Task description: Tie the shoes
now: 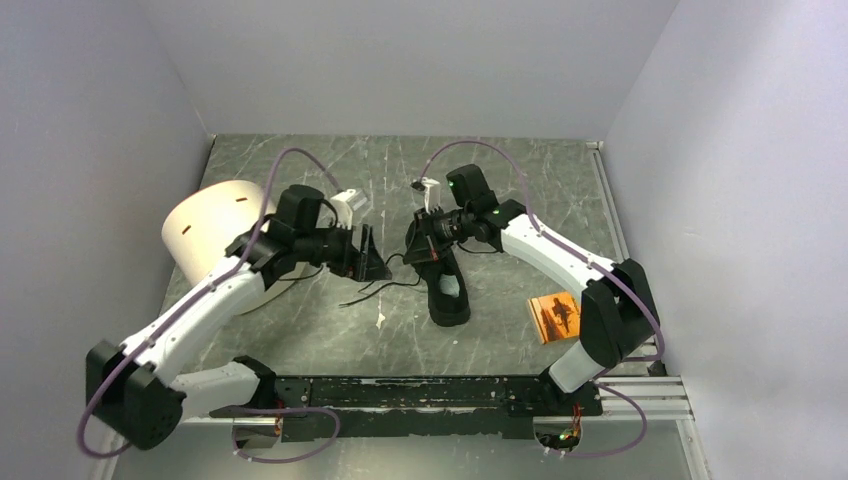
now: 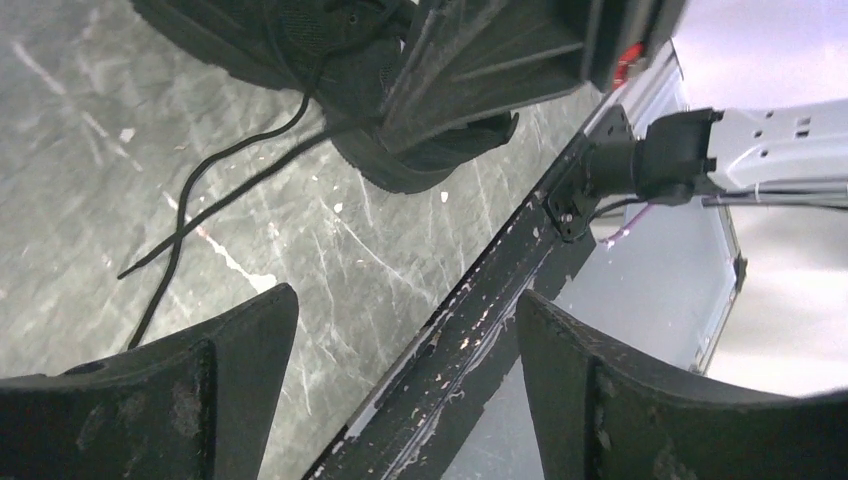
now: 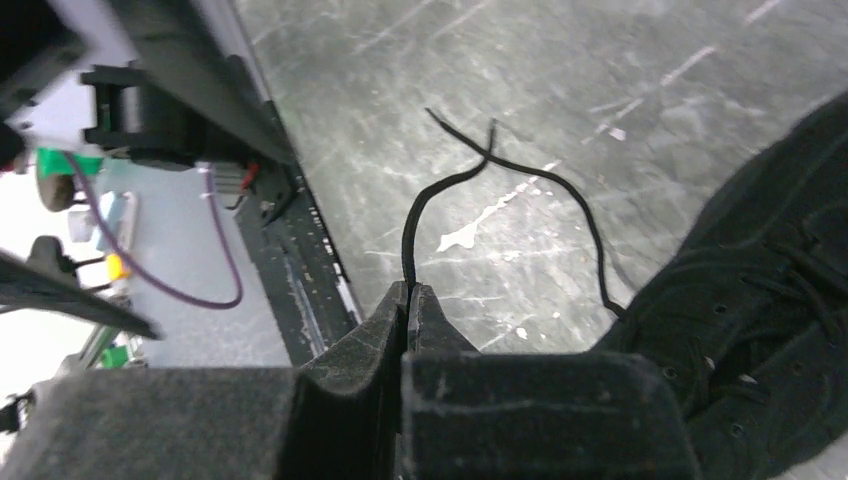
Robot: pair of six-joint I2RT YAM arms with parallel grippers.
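The black sneaker (image 1: 447, 290) lies mid-table with its heel toward the near edge. It also shows in the right wrist view (image 3: 760, 330) and the left wrist view (image 2: 300, 40). Two thin black laces (image 1: 372, 290) trail left from it and cross on the table (image 2: 185, 215). My right gripper (image 1: 425, 248) is over the shoe's far end. Its jaws (image 3: 409, 292) are shut on one lace (image 3: 420, 200). My left gripper (image 1: 372, 258) is just left of the shoe. It is open and empty (image 2: 405, 310), above the table near the laces.
A white cylinder (image 1: 215, 235) lies on its side behind the left arm. An orange booklet (image 1: 555, 315) lies right of the shoe. A black rail (image 1: 440, 392) runs along the table's near edge and shows between my left fingers (image 2: 470, 330).
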